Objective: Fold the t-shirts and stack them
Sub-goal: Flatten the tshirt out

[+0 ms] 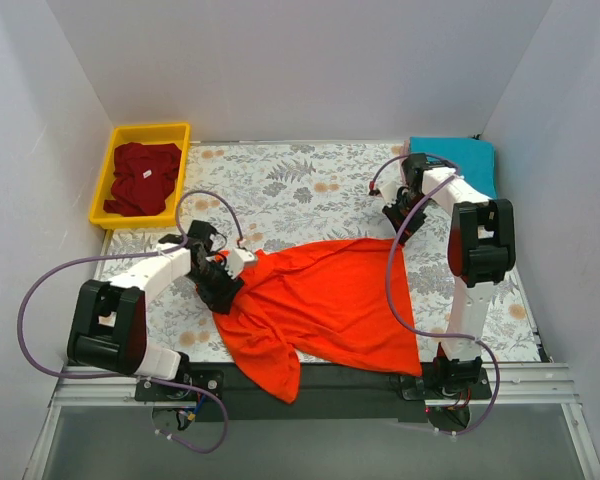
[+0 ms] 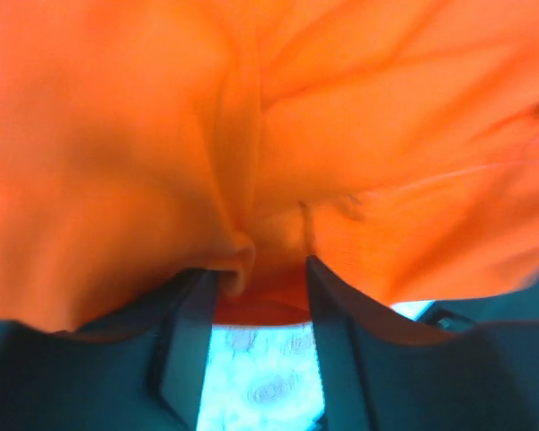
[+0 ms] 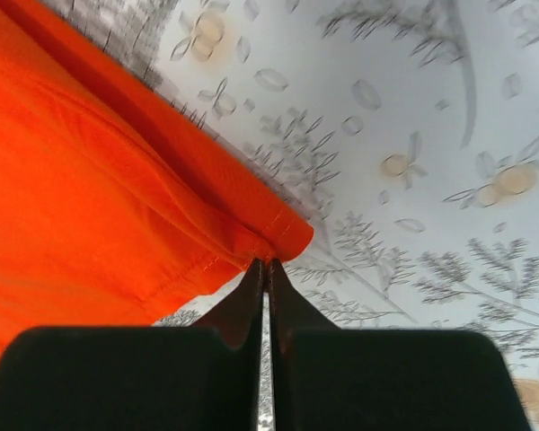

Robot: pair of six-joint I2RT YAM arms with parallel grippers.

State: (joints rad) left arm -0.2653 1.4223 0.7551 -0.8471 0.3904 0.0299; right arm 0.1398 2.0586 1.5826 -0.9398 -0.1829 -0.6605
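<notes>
Orange-red t-shirt, spread crumpled, long axis left to right

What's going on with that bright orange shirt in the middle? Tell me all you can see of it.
The orange-red t-shirt is plain, thin, soft-looking cloth with a stitched hem. It lies spread out but wrinkled and unfolded on the floral table cloth, with one part reaching past the cloth's near edge. The left gripper is partly open around a bunched fold at its left side. The right gripper pinches a hemmed corner at its far right.
</notes>
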